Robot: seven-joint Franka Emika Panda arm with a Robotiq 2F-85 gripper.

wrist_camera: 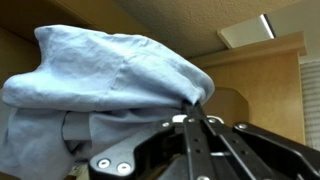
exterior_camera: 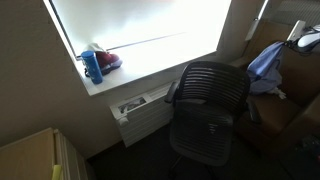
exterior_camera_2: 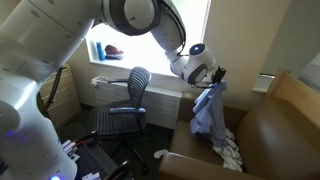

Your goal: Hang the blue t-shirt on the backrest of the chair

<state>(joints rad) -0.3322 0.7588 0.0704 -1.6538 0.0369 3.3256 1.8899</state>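
The blue t-shirt [exterior_camera_2: 208,112] hangs in a bunch from my gripper [exterior_camera_2: 214,78], lifted above a brown armchair [exterior_camera_2: 262,140]. In an exterior view it shows at the far right [exterior_camera: 265,60], with the gripper [exterior_camera: 303,42] above it. In the wrist view the fingers [wrist_camera: 196,108] are closed together on a fold of the light blue cloth [wrist_camera: 100,75]. The black mesh-back office chair [exterior_camera_2: 132,95] stands by the window, to the left of the shirt and apart from it; its backrest [exterior_camera: 212,85] is bare.
A bright window with a white sill [exterior_camera: 150,75] holds a blue bottle [exterior_camera: 92,66] and a red object. A radiator [exterior_camera: 145,112] sits under the sill. A wooden cabinet [exterior_camera: 35,155] stands at lower left. White cloth [exterior_camera_2: 230,152] lies on the armchair seat.
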